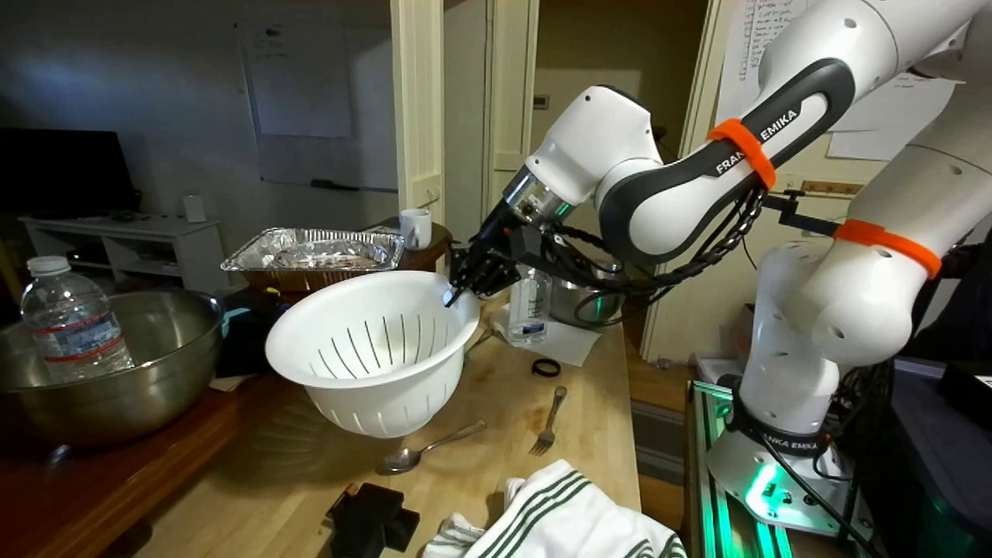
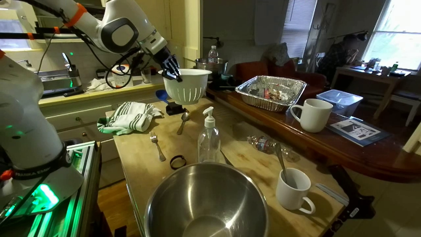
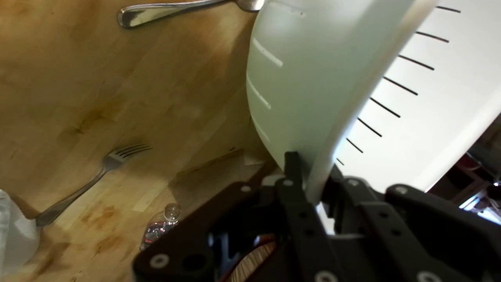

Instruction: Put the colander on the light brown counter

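Note:
The white slotted colander (image 1: 387, 403) hangs in the air above the light brown counter (image 1: 496, 387), slightly tilted; its shadow falls on the wood. It also shows in the other exterior picture (image 2: 187, 90) and fills the right of the wrist view (image 3: 305, 86). My gripper (image 1: 457, 293) is shut on the colander's rim. In the wrist view, one finger of the gripper (image 3: 315, 168) lies outside the wall and one inside, with the inner one partly hidden by the rim. The counter is also below in the wrist view (image 3: 70, 78).
Near below the colander are a spoon (image 1: 411, 457), a black block (image 1: 372, 519), a fork (image 1: 549, 422) and a striped towel (image 1: 558, 519). A pump bottle (image 2: 209, 141), metal bowl (image 2: 207, 197) and mug (image 2: 292, 191) stand farther along. A raised reddish-brown surface (image 1: 178, 449) borders the counter.

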You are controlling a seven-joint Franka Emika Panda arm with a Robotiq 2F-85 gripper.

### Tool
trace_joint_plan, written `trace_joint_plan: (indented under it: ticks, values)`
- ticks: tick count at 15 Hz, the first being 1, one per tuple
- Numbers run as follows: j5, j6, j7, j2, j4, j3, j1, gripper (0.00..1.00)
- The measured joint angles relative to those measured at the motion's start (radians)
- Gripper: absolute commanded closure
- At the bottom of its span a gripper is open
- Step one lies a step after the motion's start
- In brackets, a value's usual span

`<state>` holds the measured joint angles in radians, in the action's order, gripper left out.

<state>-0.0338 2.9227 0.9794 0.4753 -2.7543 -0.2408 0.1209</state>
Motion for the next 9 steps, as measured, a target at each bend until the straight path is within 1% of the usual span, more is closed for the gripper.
trace_joint_plan:
  ticks: [2, 3, 5, 9]
  values:
    - [-0.005, 0.000, -0.013, -0.004, 0.000, -0.001, -0.003, 0.96]
    - [-0.005, -0.004, -0.014, -0.004, 0.000, -0.014, -0.018, 0.96]
    - [-0.003, -0.024, -0.012, -0.001, 0.000, -0.051, -0.078, 0.96]
    - [0.037, -0.093, 0.029, 0.017, 0.002, -0.111, -0.237, 0.96]
